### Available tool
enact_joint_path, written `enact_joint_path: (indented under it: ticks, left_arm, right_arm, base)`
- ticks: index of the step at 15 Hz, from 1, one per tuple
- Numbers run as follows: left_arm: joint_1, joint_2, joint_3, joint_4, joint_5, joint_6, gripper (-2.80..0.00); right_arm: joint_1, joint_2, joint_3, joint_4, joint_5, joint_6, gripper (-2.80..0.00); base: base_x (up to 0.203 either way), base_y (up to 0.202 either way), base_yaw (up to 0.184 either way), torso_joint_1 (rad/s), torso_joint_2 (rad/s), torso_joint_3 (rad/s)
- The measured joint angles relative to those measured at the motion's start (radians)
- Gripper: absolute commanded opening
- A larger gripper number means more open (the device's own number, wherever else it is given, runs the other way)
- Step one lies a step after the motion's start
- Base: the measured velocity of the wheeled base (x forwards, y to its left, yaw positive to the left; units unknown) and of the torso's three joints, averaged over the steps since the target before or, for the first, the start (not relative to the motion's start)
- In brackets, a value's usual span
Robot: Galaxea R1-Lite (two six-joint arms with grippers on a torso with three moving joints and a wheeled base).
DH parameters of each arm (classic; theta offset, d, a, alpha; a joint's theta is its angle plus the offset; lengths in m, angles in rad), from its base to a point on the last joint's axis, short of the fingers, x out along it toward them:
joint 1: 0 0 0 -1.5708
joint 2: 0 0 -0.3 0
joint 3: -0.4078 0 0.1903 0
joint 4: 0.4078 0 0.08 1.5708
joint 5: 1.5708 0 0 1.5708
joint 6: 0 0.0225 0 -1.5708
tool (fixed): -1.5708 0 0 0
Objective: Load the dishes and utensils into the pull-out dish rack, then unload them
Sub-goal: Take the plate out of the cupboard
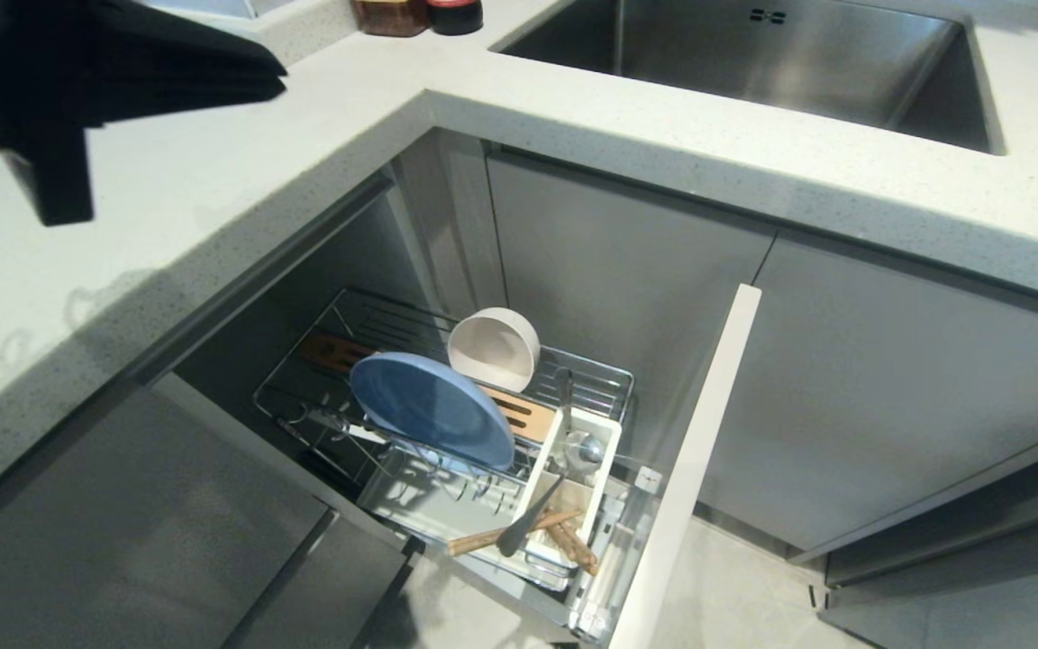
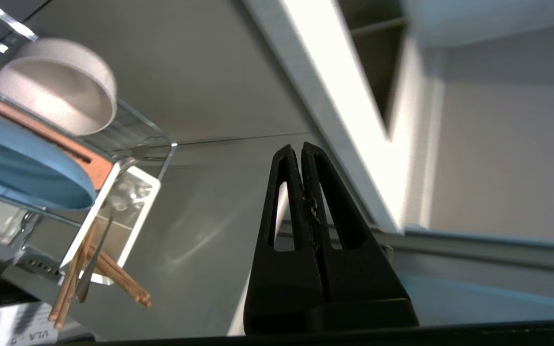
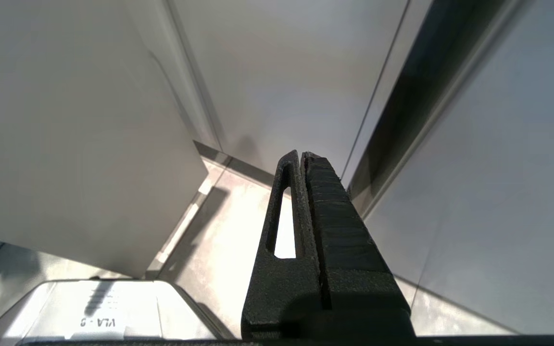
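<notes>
Your left gripper [image 2: 301, 146] is pinched fully closed with nothing between the fingers, hanging beside the pull-out dish rack [image 1: 591, 383] and clear of it. Your right gripper [image 3: 301, 154] is closed and empty too, parked low by the grey cabinet fronts. Out from there, the rack stands pulled out under the countertop [image 1: 213, 189]. The light-blue plate [image 1: 429, 407] stands on edge in the wires against the wooden strip [image 1: 528, 415], and the cream bowl [image 1: 494, 349] is tipped on its side just behind it. In the white caddy [image 1: 605, 460] the spoon [image 1: 573, 451] and chopsticks [image 1: 519, 532] lean out over the front edge. The sink [image 1: 753, 54] sits above, well apart.
</notes>
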State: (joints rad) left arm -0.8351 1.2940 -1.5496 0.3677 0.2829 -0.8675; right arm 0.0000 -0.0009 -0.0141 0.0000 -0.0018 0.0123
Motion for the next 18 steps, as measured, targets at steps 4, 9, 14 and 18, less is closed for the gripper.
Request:
enact_joint_path:
  ticks: [4,9,14,18]
  left_arm:
    - [-0.130,0.147,0.048,-0.044,0.280,-0.091,-2.80]
    - [-0.150,0.256,0.092,-0.049,0.464,-0.218,-2.80]
    - [-0.129,0.331,0.139,0.028,0.642,-0.346,0.00]
    - [-0.128,0.360,0.138,0.110,0.652,-0.450,0.00]
  right_arm:
    - [0.000,0.000,0.012,0.000,0.000,0.000,-2.80]
    - [0.000,0.000,0.014,0.000,0.000,0.000,-2.80]
    - [0.000,0.000,0.014,0.000,0.000,0.000,-2.80]
    - [0.000,0.000,0.014,0.000,0.000,0.000,-2.80]
  base:
    - [0.000,0.000,0.000,0.000,0.00,0.000]
    - [0.000,0.000,0.000,0.000,0.00,0.000]
    - [0.000,0.000,0.000,0.000,0.00,0.000]
    - [0.000,0.000,0.000,0.000,0.00,0.000]
